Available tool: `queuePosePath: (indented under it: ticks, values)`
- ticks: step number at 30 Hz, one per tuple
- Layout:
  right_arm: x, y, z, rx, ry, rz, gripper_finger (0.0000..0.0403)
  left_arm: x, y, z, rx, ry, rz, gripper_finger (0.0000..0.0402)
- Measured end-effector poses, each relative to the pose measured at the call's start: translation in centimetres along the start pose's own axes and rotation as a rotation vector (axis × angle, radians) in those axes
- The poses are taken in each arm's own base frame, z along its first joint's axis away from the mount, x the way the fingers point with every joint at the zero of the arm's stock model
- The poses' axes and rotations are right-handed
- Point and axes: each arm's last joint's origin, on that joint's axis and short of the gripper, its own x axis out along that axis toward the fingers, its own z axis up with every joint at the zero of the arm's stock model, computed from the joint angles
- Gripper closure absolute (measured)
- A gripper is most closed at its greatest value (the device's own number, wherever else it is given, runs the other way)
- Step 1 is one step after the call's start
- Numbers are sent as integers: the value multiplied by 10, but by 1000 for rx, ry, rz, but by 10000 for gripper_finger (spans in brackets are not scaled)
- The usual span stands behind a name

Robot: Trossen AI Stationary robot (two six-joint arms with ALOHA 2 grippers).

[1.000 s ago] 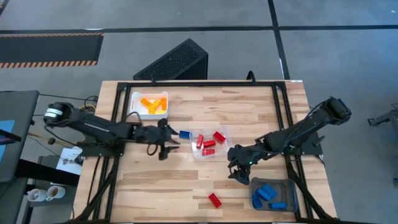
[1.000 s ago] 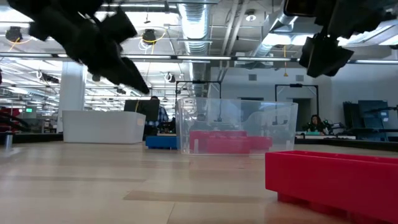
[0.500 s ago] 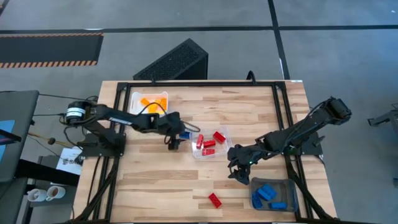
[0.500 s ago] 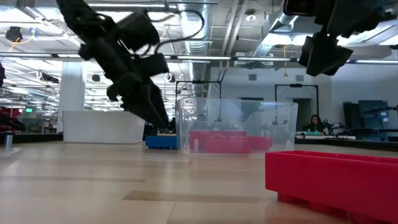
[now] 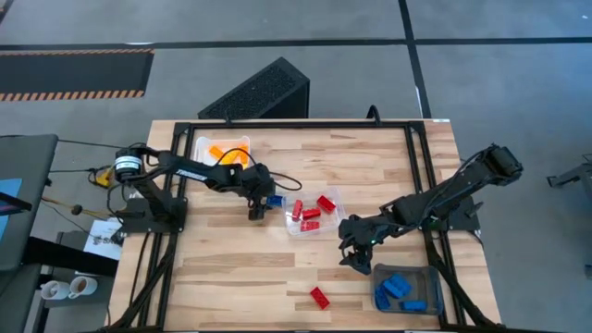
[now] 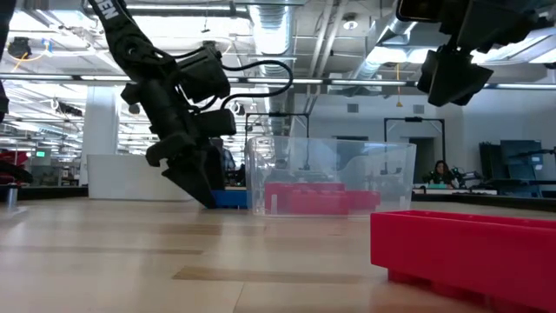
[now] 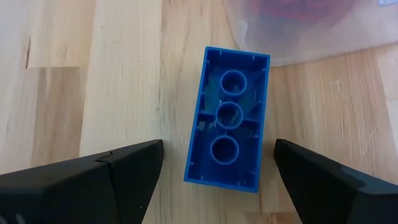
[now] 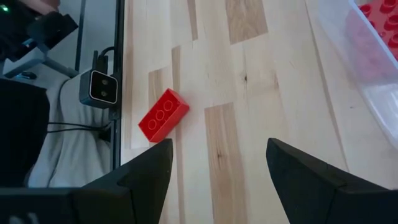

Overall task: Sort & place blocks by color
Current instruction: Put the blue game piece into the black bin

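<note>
Left pincer [image 5: 258, 209] is hanging low over the worktop [image 5: 370, 166], fingers [image 7: 112, 180] spread wide on either side of a blue block [image 7: 228, 118], not touching it, gripping nothing. That blue block is lying hollow side up, just beside the clear tray [image 5: 339, 222], which is holding several red blocks [image 5: 310, 214]. In the low view the left pincer [image 6: 191, 178] is pointing down just short of the clear tray [image 6: 382, 174].

Right pincer [image 5: 354, 259] is hovering beside the grey bin [image 5: 431, 287], fingers [image 8: 155, 165] apart, holding nothing. Blue blocks [image 5: 396, 287] are sitting in the grey bin. One loose red block [image 5: 319, 297] is lying on bare worktop near the front edge, well apart from the trays; it is also showing in the right wrist view [image 8: 163, 115]. Orange blocks [image 5: 215, 153] are sitting in the white tray [image 5: 205, 141], partly hidden by the left arm.
</note>
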Motion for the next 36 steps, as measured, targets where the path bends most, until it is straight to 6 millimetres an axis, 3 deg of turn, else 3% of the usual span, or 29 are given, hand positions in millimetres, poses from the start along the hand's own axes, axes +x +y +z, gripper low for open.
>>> queuePosePath:
  ticks: [5,12,18,24,30,36]
  values:
    - [0,0,0,0,-1,-1,122,0,0,1,-6,-11,3,156]
    - [0,0,0,-4,0,-1,122,-2,0,0,-11,9,23,301]
    - [0,-1,0,-14,-1,-10,122,-24,4,-3,-39,50,73,301]
    - [-1,-10,9,56,-93,-84,122,-66,-3,11,-61,-83,140,301]
    - [-6,-22,36,128,-324,-129,122,-99,-33,28,-7,-266,204,301]
    - [-16,-32,66,167,-553,-45,122,-110,-73,38,36,-397,255,301]
